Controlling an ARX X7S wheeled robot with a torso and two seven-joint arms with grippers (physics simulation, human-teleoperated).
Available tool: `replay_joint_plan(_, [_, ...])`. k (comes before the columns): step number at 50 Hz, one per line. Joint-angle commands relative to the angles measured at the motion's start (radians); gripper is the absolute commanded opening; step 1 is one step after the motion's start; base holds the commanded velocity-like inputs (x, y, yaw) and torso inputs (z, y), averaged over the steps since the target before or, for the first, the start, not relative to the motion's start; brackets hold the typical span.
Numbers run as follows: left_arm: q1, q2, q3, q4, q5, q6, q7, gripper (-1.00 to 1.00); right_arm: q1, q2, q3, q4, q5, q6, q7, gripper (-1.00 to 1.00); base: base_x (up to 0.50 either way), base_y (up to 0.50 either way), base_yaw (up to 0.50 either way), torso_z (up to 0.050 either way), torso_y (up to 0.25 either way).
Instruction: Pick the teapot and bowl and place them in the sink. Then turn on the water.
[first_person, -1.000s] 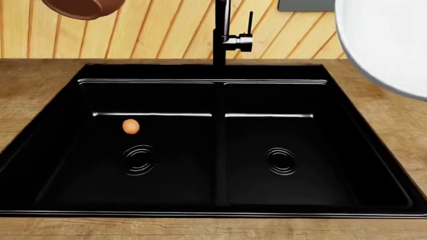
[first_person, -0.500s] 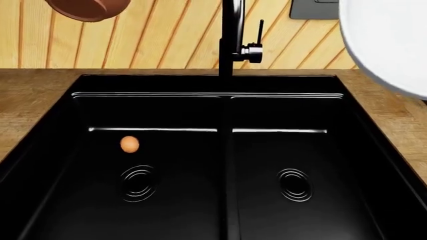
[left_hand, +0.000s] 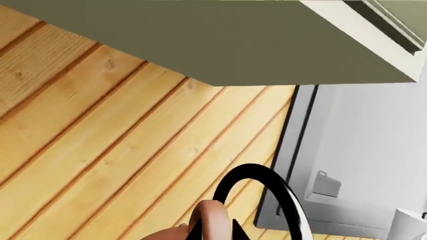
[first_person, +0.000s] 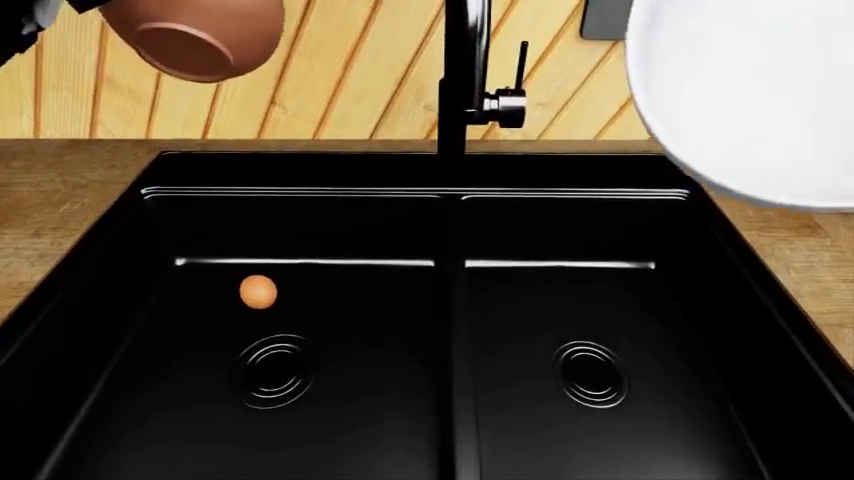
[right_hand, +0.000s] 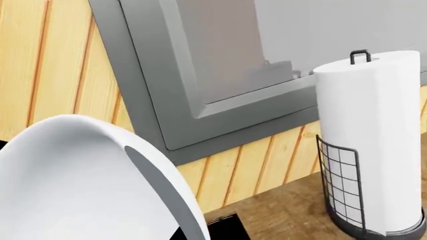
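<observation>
1. A glossy black rectangular double-basin sink (first_person: 441, 170) is set into a wooden counter (first_person: 67, 200), with a tall black tap (first_person: 461, 80) rising behind its centre divider.
2. A small round terracotta-brown clay teapot (first_person: 198, 38) hangs in the air above the counter, over the back left corner of the sink, its underside facing the head camera.
3. A large plain white round bowl (first_person: 747, 90) is held high over the sink's right side.
4. A tiny orange egg-shaped ball (first_person: 259, 292) lies in the left basin, behind the ringed drain (first_person: 274, 368).
5. Neither gripper's fingers are visible, so I cannot tell whether they are apart or clamped.
6. The right wrist view shows a white paper towel roll in a black wire holder (right_hand: 370, 150) beside a grey window frame (right_hand: 167, 90).
</observation>
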Motion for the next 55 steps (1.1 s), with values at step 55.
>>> replay_joint_plan(55, [0.098,0.012,0.151,-0.065,0.132,-0.093,0.081,-1.0,-0.305,-0.216,-0.4,0.239,-0.321,0.167,-0.203,-1.0,0.0,0.0,0.0,0.001,0.001])
